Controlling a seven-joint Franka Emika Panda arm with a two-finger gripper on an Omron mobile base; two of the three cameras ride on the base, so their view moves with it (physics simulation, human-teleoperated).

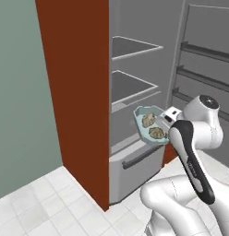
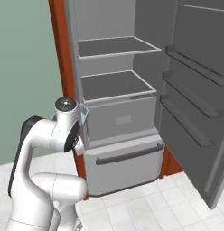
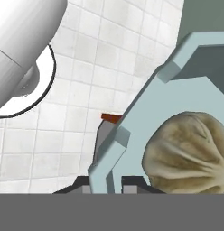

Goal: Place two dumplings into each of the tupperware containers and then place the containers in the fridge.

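Observation:
A pale blue-teal tupperware container (image 1: pixel 145 127) hangs tilted in front of the open grey fridge (image 1: pixel 135 87), level with the space under its lower shelf. Two tan pleated dumplings (image 1: pixel 147 120) (image 1: pixel 156 133) lie inside it. My gripper (image 1: pixel 165 120) is shut on the container's right rim. In the hand view the container's rim (image 3: pixel 132 131) runs up from between my gripper (image 3: pixel 109 184) tips, and one dumpling (image 3: pixel 186 151) sits close by. From the right base, only the container's edge (image 2: pixel 83 114) peeks past my arm. The second container is out of view.
The fridge door (image 2: pixel 195 90) stands open to the right with several racks. Two flat shelves (image 2: pixel 116 83) and a bottom drawer (image 2: pixel 127 155) with a handle face me. A reddish-brown wood panel (image 1: pixel 75 92) flanks the fridge's left side. White tile floor (image 1: pixel 38 203) lies below.

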